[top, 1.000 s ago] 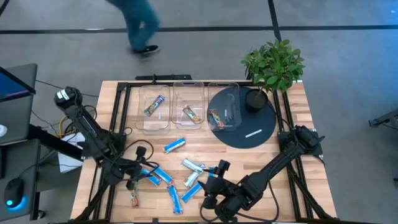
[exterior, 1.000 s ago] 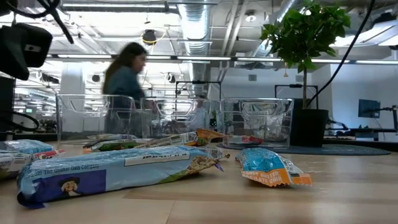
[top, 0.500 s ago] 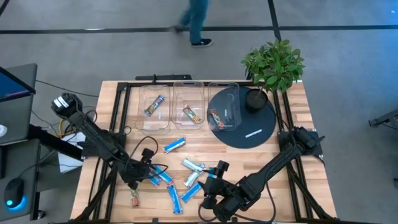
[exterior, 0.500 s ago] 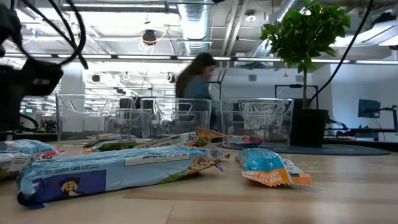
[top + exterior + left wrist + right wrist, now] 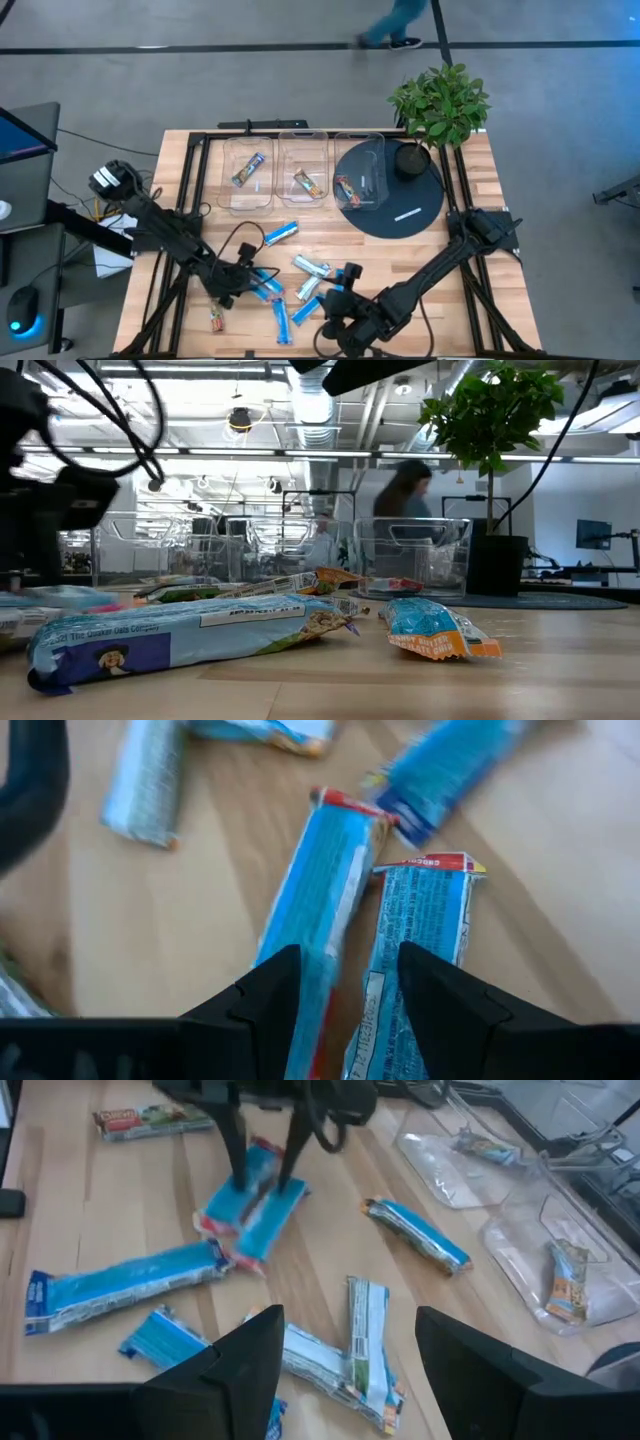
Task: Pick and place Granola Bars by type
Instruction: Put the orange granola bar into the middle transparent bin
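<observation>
The bars (image 5: pixel 283 283) lie loose in the lower middle of the high view, mostly blue, one silvery-green pair at their right and one red-brown bar (image 5: pixel 216 320) apart at lower left. Two blue bars (image 5: pixel 330 890) lie side by side, touching, and the left gripper (image 5: pixel 243 281) stands right over them, its jaws partly open and one fingertip over each bar, with nothing yet held. In the right wrist view the same fingers (image 5: pixel 232 1140) are over that pair, one above each bar.

The risk, as I judge it, is in that closeness: closing here could pinch both wrappers at once, or catch only the edge of one, so that it slips or drags its neighbour across the table. The wrappers look slick and flat, so a shallow grip may slide off. Two of one colour would still sort rightly, but a double load may drop on the way.

The right gripper (image 5: pixel 338 312) waits at the lower middle of the frame, jaws wide and empty, near the silvery-green bars (image 5: pixel 362 1342).

Three clear bins stand in a row at upper middle. The left bin (image 5: pixel 228 198) holds one bar with blue on it, the middle bin (image 5: pixel 288 147) one orange-brown bar, the right bin (image 5: pixel 376 150) one reddish bar. The right bin overlaps a dark round mat (image 5: pixel 425 205) that also carries a potted plant (image 5: pixel 438 100).
</observation>
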